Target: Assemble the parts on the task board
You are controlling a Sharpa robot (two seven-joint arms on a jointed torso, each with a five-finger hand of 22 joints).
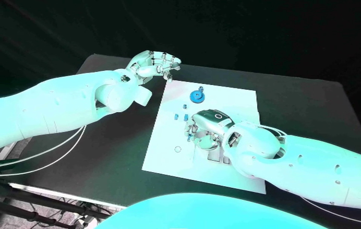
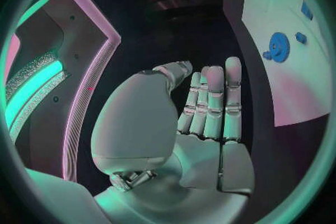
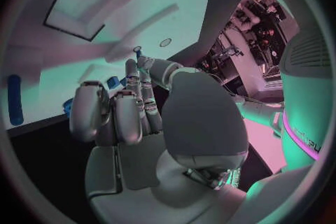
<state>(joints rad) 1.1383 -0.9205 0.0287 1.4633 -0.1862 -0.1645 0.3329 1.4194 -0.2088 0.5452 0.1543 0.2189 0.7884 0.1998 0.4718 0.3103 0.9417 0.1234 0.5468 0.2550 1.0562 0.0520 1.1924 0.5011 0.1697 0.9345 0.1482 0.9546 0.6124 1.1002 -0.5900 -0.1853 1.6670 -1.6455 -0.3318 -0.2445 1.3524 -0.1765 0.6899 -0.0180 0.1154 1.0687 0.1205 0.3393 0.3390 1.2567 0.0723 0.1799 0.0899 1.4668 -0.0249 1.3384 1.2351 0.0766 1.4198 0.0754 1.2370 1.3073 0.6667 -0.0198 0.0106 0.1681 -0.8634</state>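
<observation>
The white task board (image 1: 235, 99) lies in the middle of the black table. A blue gear (image 1: 197, 95) sits near its far edge, with small blue parts (image 1: 180, 117) just in front of it. My right hand (image 1: 207, 130) hovers over the board's middle, fingers curled over small blue pieces (image 3: 112, 82); whether it grips one is hidden. A blue bar (image 3: 14, 99) lies off to the side of that hand. My left hand (image 1: 155, 65) hovers off the board's far left corner, fingers (image 2: 213, 102) partly curled and close together, holding nothing. The gear (image 2: 279, 46) lies to their right.
The board has a small ring hole (image 1: 177, 148) near its left edge and slots (image 1: 219, 158) close to my right wrist. Bare black table (image 1: 301, 104) runs round the board. Cables (image 1: 52, 151) hang off the table's left side.
</observation>
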